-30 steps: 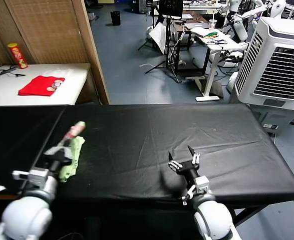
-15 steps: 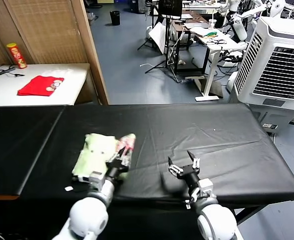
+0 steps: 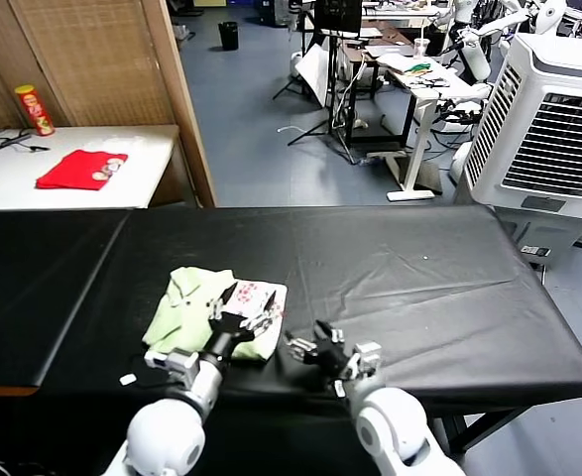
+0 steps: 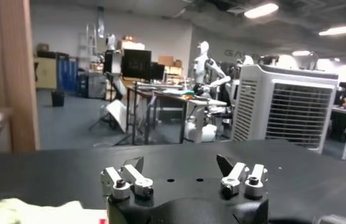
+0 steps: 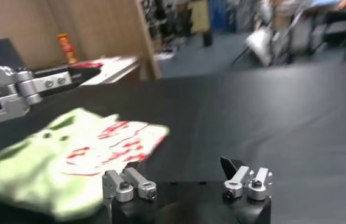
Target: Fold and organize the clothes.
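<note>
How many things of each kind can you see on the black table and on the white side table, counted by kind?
Light-green T-shirt, on the black table: 1
Red garment, on the white side table: 1
Snack can with a yellow lid, upright on the white side table: 1
Total: 3

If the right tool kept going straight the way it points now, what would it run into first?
Probably the folded green T-shirt. The right tool, fingers open, points low across the black table toward the shirt's red-printed corner, with bare cloth between. The left tool sits farther along that line; depth is uncertain.
</note>
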Robot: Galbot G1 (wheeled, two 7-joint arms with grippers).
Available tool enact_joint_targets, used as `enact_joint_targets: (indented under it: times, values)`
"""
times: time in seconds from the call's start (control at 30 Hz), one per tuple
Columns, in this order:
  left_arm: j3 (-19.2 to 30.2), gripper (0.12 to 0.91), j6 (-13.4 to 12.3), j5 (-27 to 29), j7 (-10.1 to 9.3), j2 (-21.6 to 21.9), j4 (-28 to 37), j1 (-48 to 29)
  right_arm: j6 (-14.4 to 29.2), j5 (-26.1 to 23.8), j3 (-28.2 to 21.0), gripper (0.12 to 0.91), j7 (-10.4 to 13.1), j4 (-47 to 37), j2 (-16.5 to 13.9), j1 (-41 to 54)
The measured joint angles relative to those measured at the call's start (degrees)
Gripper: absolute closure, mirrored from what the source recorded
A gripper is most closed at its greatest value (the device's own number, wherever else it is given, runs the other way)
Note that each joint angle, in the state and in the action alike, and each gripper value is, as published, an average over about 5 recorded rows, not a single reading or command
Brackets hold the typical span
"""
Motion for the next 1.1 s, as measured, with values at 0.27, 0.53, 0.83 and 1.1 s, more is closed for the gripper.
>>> enact_joint_targets:
  times: [0.27, 0.53, 0.83, 1.1]
  values:
    - [-3.09, 0.232, -0.90, 0.53, -0.54, 0.61, -1.51, 3.31, -0.26, 1.16, -3.50, 0.395, 1.26, -4.18, 1.74, 3.41]
    - [-4.63, 0.232, -1.94, 1.14, -1.33, 0.39, -2.73, 6.02, 0.41, -0.34, -3.09, 0.829, 0.59, -5.96, 1.55, 3.92]
    - [-6.70, 0.232, -3.94, 0.71, -1.60, 1.06, -2.48, 8.44, 10.19, -15.91, 1.63, 0.875, -6.01, -4.56, -2.92, 1.43]
    - [-8.46, 0.232, -8.78, -1.09, -0.88, 2.79, -0.96, 10.51, 20.29, -23.69, 6.04, 0.489, -5.56, -0.34, -6.53, -2.97]
